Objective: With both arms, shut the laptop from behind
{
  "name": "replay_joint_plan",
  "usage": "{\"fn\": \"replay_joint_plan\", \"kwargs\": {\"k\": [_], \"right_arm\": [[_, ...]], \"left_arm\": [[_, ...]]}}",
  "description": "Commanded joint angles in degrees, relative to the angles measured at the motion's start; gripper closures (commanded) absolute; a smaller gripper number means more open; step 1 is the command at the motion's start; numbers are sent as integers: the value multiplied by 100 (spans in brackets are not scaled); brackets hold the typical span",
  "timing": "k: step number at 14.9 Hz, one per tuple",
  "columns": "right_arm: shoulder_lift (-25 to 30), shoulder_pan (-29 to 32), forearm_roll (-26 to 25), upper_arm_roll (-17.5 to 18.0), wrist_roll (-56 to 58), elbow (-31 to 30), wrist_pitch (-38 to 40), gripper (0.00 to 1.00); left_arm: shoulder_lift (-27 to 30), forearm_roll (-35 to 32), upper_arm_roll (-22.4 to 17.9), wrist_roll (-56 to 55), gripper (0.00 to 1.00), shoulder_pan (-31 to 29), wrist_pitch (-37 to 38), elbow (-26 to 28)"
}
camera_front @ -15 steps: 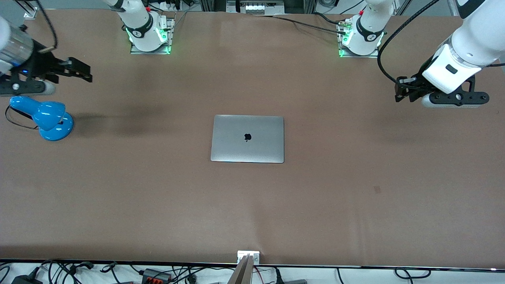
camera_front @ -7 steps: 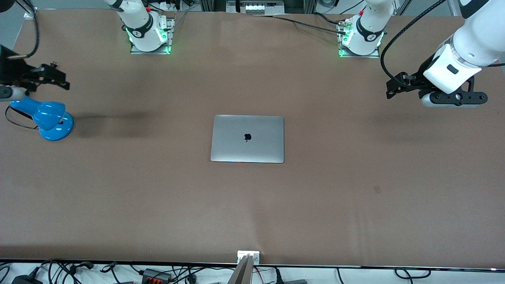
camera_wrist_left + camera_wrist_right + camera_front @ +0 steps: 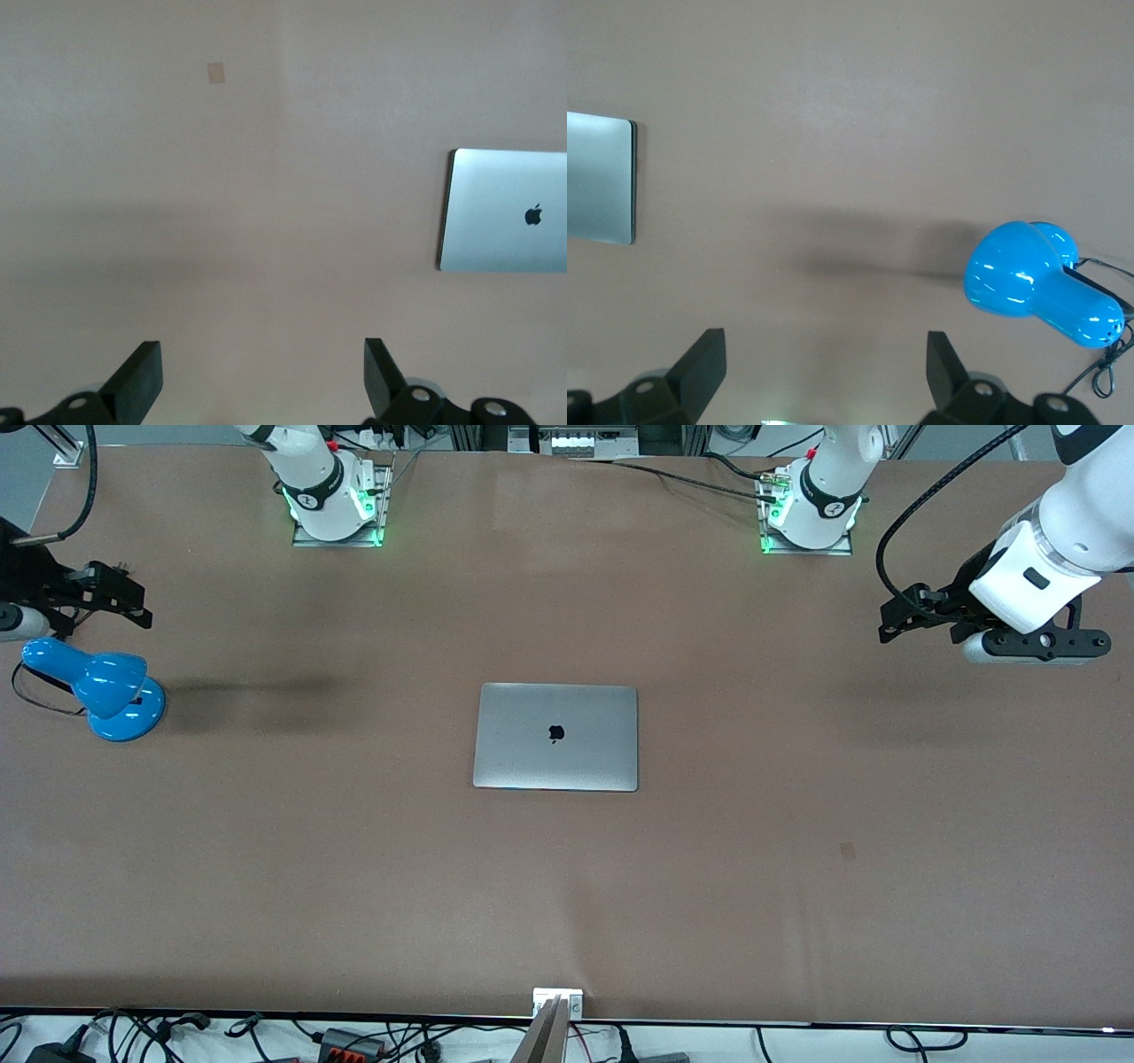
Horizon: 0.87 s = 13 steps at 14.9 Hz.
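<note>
The silver-grey laptop [image 3: 555,737] lies shut and flat in the middle of the table, apple logo up; its edge also shows in the left wrist view [image 3: 505,211] and the right wrist view [image 3: 599,179]. My left gripper [image 3: 897,622] hangs open over bare table at the left arm's end, well away from the laptop, nothing between its fingers [image 3: 142,379]. My right gripper [image 3: 124,598] is open over the table at the right arm's end, just above the blue lamp, with its fingers [image 3: 702,361] empty.
A blue desk lamp [image 3: 102,685] with a black cord lies near the right arm's end of the table, also in the right wrist view [image 3: 1041,283]. Both arm bases [image 3: 332,500] [image 3: 808,509] stand along the table's edge farthest from the camera. A small mark [image 3: 847,851] is on the brown cloth.
The left gripper's fingers have spread open and the hand has drifted outward toward the table's end. The right gripper has pulled back toward its end, above the lamp. The laptop has not moved.
</note>
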State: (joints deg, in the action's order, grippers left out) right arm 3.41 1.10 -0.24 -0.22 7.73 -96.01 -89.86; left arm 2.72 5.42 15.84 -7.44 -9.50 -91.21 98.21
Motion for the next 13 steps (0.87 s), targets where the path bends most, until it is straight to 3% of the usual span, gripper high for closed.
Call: {"fn": "replay_joint_plan", "kwargs": {"k": [1,4,7,11,13], "right_arm": [[108,12,-64,-21,-17,-182,-136,0],[-7,83,-64,-65,62,-68,-84,0],[-16,83,-73,-66,62,-59,-84,0],[-16,180,-64,-66,-17,-59,-84,0],[-25,180,-64,-66,-25,-59,-110,0]], "left_arm": [[413,29,-125,243,0,141,-239,611],[405,-163,-291,260,0,316,-143,621],[369,-200,-862,295,0,563,-169,524],[-7,-226,-819,252,0,580,-12,16],[-79,-374,-1195,138,0,1044,103,-39]]}}
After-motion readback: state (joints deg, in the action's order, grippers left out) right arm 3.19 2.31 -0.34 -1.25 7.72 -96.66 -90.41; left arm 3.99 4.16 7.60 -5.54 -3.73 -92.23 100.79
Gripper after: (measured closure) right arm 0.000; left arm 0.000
